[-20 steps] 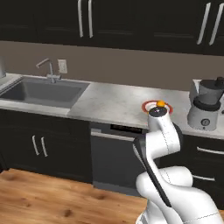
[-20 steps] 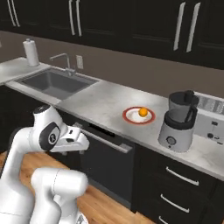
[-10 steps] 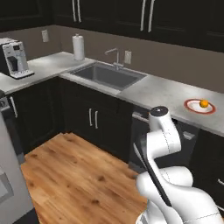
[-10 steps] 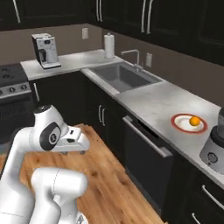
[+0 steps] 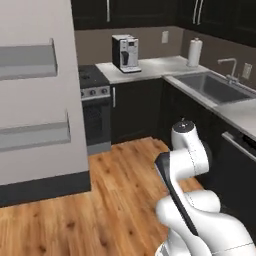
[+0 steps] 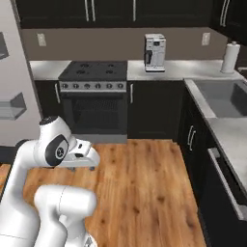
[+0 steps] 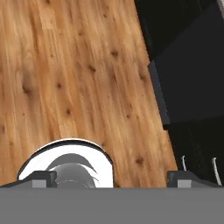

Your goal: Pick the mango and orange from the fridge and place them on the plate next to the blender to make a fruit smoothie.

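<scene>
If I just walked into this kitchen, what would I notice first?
Probably the big white robot arm, folded up over the wooden floor in the middle of the room. Next comes the tall pale fridge door with its grey shelves, standing on the left in the left base view. Behind, a black stove sits between the counters, with a silver coffee machine to its right.
</scene>
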